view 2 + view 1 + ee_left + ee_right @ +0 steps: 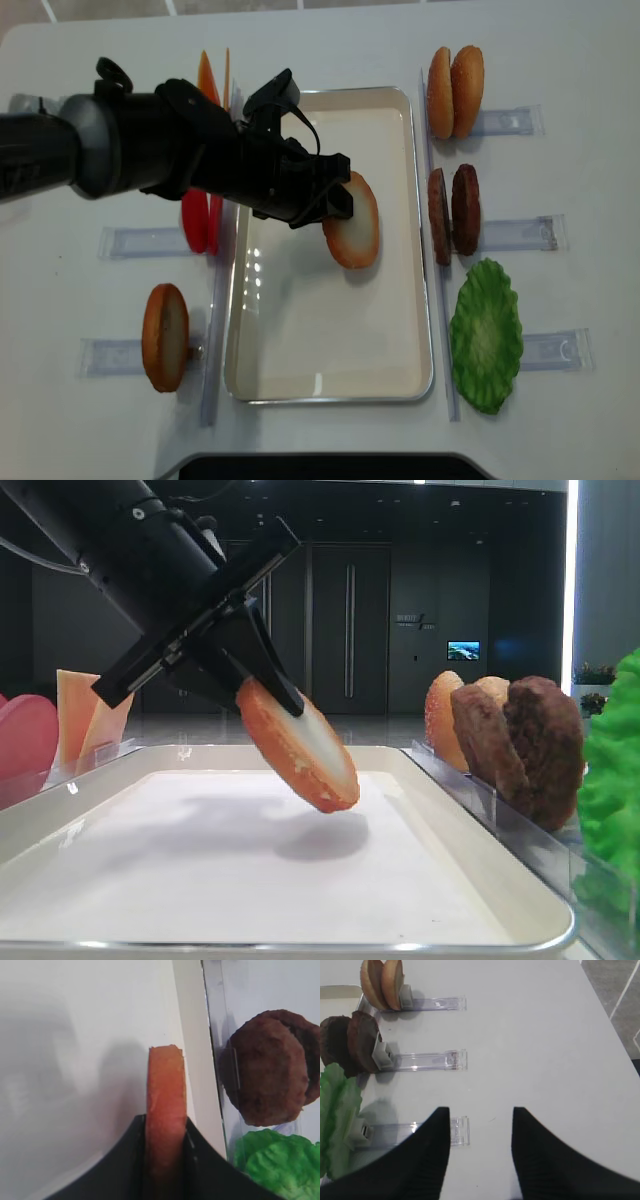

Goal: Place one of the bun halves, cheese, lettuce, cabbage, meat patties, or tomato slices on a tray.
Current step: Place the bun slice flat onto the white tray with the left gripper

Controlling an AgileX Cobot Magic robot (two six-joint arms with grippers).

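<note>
While left fingers clench a tilted bun half, it hangs above the tray.

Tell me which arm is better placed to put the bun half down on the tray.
Left: the left gripper holds the bun half just above the tray. The right gripper is open and empty, beside the holders.

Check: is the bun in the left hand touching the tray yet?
Apart. The low side view shows the bun tilted in the left hand, with clear space and a shadow between its lower edge and the tray.
</note>
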